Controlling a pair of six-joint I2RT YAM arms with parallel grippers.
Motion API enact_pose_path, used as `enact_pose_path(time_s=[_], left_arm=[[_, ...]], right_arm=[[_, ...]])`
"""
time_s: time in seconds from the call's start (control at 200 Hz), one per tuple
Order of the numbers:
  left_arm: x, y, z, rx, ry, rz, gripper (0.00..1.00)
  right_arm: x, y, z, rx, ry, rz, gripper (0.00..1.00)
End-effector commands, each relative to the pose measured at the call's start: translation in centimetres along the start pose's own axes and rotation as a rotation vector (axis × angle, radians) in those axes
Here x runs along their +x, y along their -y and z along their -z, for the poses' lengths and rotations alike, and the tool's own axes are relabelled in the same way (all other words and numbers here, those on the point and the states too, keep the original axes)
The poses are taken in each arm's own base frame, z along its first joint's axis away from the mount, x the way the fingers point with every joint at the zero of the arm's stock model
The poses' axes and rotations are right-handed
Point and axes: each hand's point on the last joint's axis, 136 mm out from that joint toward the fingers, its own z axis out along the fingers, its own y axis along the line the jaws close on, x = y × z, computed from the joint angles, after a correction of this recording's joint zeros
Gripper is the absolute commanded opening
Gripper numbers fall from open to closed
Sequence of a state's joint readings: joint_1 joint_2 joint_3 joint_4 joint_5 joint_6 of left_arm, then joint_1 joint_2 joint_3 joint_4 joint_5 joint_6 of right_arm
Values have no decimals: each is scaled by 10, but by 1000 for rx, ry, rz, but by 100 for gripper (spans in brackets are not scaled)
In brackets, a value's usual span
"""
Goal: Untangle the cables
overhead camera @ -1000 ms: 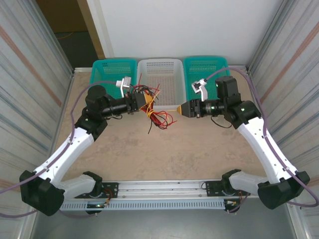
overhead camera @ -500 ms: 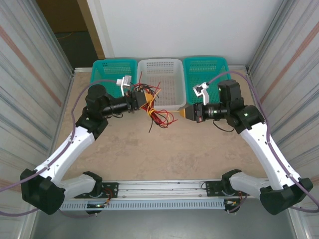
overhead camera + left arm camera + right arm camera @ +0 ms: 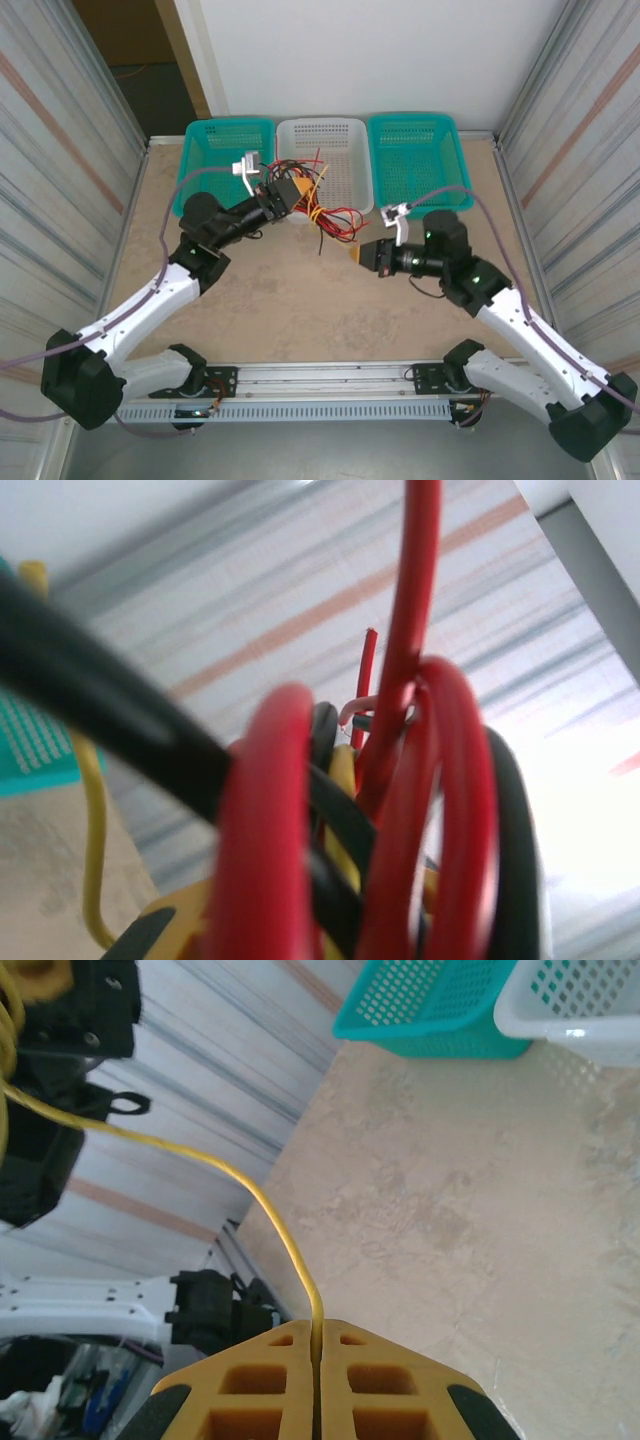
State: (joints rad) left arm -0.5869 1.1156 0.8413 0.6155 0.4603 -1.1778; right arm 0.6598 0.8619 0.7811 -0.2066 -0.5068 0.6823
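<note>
The cables (image 3: 325, 212) form a tangled bunch of red, black and yellow strands hanging in front of the white basket (image 3: 345, 150). My left gripper (image 3: 297, 196) is shut on the bunch from the left. Up close in the left wrist view, red loops (image 3: 265, 820), black strands (image 3: 110, 715) and a yellow strand (image 3: 92, 810) crowd over the jaws. My right gripper (image 3: 354, 253) sits lower right of the bunch. In the right wrist view it (image 3: 316, 1345) is shut on one yellow cable (image 3: 270, 1210), which arcs up and left toward the left arm.
Three baskets line the far edge: teal (image 3: 215, 140), white, teal (image 3: 415, 140). The left teal basket (image 3: 440, 1010) and the white one (image 3: 580, 995) show beyond the right fingers. Beige tabletop (image 3: 300, 300) spreads below the arms. Corrugated walls close both sides.
The right gripper closed on the yellow cable and drew back toward the near side, away from the baskets. The left gripper shifted slightly up and right with the bunch.
</note>
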Motion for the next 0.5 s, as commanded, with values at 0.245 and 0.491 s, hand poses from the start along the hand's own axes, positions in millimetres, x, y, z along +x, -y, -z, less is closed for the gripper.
enact_pose_path(time_s=[0.245,0.491], left_arm=[[-60,-26,39,-480,421,-556,0],[-39,-72,51,-559,323,-558,0]], right_arm=[[-13,-88,-8,-14,120,149,0],[-69,-142,39,9,258,317,0]])
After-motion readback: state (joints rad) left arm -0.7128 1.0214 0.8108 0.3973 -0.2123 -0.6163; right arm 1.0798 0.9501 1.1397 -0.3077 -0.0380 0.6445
